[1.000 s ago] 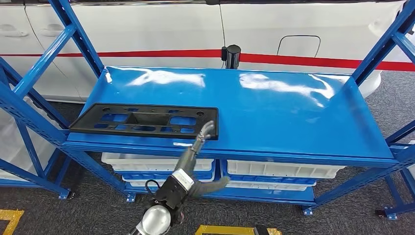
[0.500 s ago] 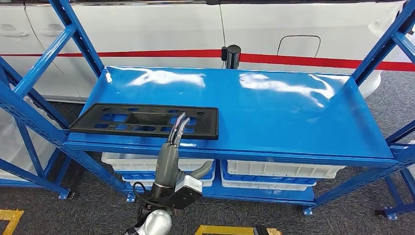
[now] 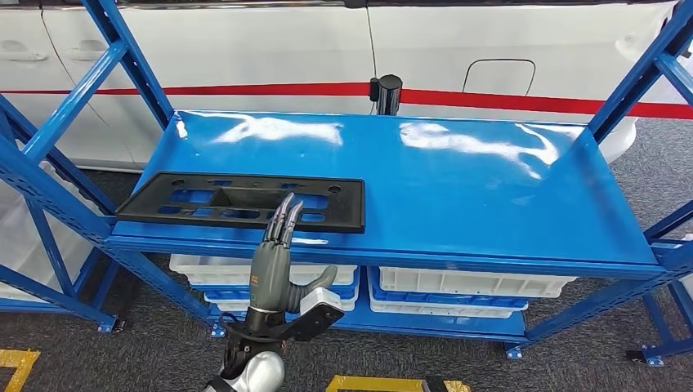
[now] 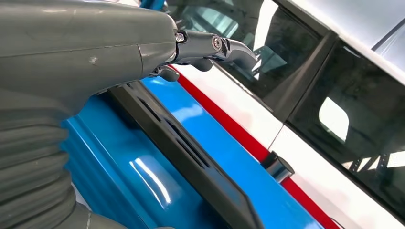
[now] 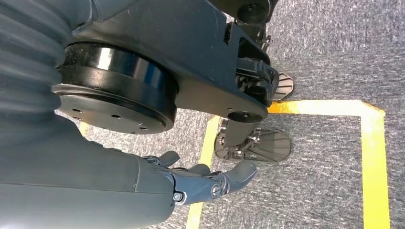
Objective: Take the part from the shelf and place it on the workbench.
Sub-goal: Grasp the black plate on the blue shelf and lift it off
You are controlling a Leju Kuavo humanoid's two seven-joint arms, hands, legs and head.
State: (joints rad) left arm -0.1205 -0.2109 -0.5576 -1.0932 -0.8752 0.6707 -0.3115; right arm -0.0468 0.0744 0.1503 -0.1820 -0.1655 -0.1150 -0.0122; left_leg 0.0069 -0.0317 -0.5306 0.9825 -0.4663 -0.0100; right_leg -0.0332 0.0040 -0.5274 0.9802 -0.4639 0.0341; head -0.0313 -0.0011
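The flat black plastic part (image 3: 242, 201), pierced with rectangular cutouts, is lying on the glossy blue shelf (image 3: 458, 188) at nine o'clock. The left hand (image 3: 274, 249) is reaching over its near edge, fingers apart, holding nothing. The right hand (image 5: 191, 183) is hanging over speckled grey carpet (image 5: 334, 143), fingers loosely spread.

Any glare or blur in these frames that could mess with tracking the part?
Head view: two bright glare patches on the blue shelf top, toward its back; the black part sits clear of them and sharp, the left hand sharp too. Left wrist view: a small highlight streak on the shelf, hand cover close and soft. Right wrist view: the ribbed cover beside the right hand is smeared, the floor sharp.
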